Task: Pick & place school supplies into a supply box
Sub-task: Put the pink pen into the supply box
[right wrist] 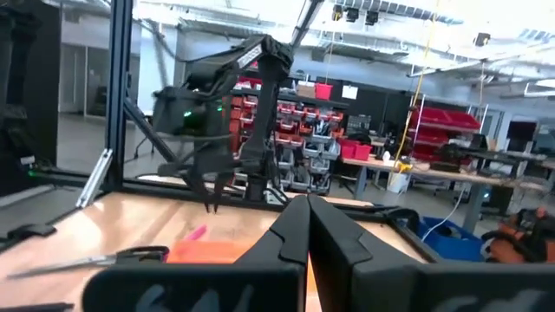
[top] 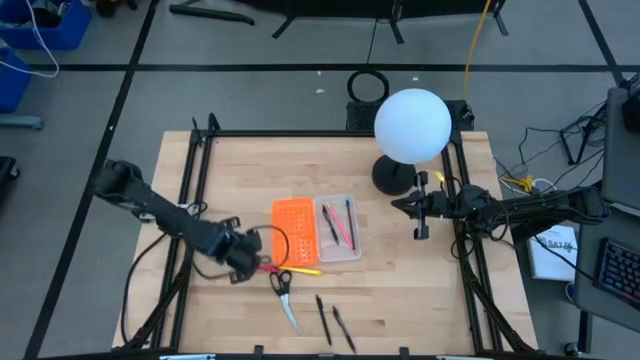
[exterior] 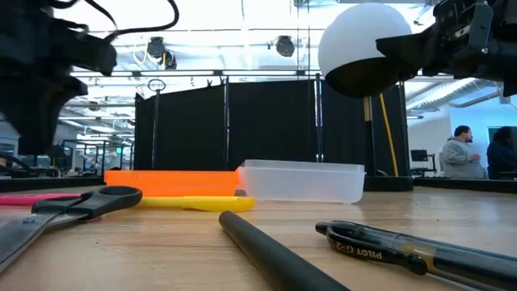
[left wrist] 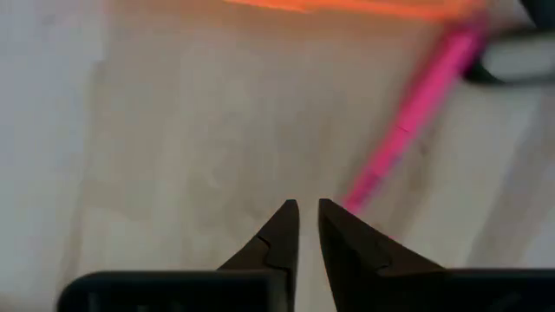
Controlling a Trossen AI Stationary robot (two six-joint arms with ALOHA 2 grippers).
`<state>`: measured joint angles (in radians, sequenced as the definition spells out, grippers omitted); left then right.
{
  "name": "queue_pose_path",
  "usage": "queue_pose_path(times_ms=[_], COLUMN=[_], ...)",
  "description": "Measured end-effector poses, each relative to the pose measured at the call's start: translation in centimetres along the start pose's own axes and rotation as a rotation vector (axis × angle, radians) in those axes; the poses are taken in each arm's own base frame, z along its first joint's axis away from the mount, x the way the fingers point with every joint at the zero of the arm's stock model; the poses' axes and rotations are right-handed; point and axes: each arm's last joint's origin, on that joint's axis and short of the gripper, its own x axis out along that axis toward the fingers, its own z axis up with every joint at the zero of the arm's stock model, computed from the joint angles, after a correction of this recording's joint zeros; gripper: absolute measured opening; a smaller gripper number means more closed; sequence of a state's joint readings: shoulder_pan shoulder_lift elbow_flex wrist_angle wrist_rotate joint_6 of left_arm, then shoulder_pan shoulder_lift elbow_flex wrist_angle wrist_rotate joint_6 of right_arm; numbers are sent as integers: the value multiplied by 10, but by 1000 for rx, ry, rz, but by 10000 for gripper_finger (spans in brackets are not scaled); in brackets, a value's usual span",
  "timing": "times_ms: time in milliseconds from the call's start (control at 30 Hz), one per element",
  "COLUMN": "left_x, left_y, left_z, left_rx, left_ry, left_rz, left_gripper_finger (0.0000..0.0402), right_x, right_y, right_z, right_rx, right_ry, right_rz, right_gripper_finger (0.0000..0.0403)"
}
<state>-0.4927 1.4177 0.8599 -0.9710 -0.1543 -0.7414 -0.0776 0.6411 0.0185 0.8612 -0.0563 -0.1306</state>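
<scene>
The supply box lies open mid-table: orange grid half (top: 295,232) joined to the translucent tray (top: 340,256), which holds a few pens (top: 336,226). Just in front of it, a pink pen (top: 267,267) and a yellow pencil (top: 305,270) lie flat on the wood. Closer still are the black-handled scissors (top: 283,292) and two black pens (top: 323,318). My left gripper (top: 243,265) is slightly open and hovers above the table by the pink pen's (left wrist: 408,130) end. My right gripper (top: 420,222), shut, waits raised by the lamp base.
A white globe lamp (top: 412,125) stands on its black base (top: 392,178) at the far right of the table. Black frame rails (top: 200,170) run along both table sides. Bare wood lies left of the box and toward the near right.
</scene>
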Motion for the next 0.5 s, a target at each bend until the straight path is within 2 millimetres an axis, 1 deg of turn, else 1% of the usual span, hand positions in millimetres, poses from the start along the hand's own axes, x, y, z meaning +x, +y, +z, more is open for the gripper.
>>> queue_pose_path(times_ms=[133,233,300,400,500], left_x=[3,5,6,9,10], left_y=[-16,-25,-29,-37,-43], left_z=[1,3,4,8,11], left_rx=[63,126,172,236,301], left_ry=[20,22,5,-38,-89], left_rz=[10,14,3,-36,-68], left_gripper_finger=[114,157,178,199,206], right_x=[0,0,0,0,0], right_y=[0,0,0,0,0], right_z=[0,-1,-1,-1,-1], right_rx=[56,70,70,69,66], right_ry=[2,5,6,6,6], right_rz=[0,0,1,1,0], right_gripper_finger=[0,0,0,0,0])
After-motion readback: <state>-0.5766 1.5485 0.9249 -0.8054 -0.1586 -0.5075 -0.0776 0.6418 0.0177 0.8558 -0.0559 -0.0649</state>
